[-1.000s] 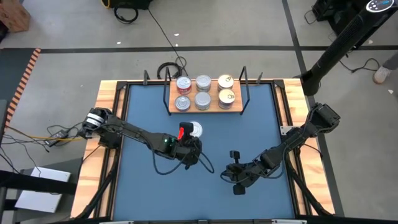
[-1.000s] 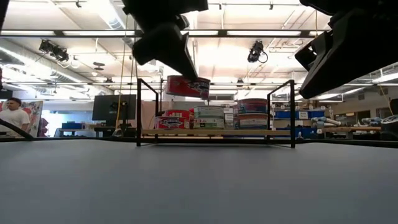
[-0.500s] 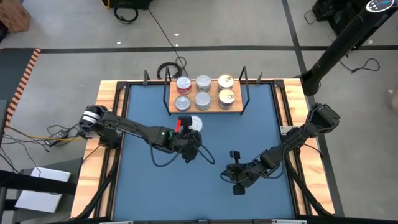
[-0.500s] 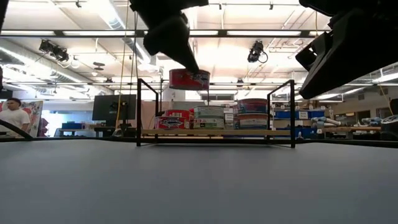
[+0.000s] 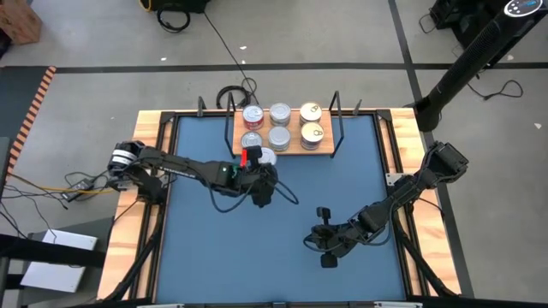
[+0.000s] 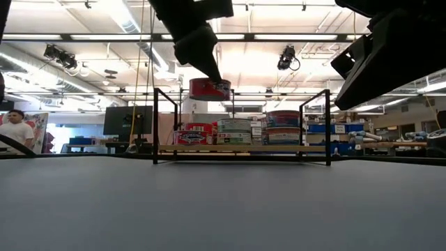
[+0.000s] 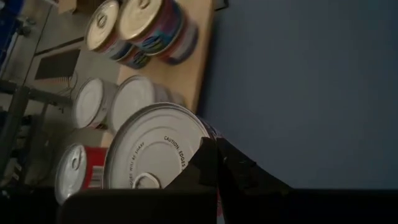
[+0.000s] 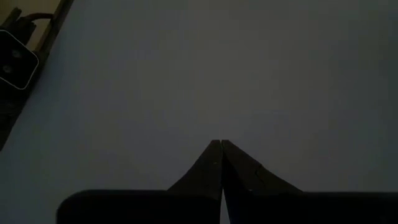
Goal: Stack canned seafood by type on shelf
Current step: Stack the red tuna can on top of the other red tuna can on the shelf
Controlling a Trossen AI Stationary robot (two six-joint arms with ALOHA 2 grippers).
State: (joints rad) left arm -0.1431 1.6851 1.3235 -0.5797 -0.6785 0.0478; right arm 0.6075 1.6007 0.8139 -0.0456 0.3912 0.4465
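Eight tins sat sorted on the shelf [image 5: 321,149]; a ninth, red-sided tin [image 6: 210,88], pinched by the left gripper [image 5: 254,159], awaited stacking; right gripper [image 5: 323,211] idle, pressed together.

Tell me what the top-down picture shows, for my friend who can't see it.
The left hand holds a red tin in the air beside the shelf, where eight tins already sit in three groups. The right hand waits shut over the blue table.
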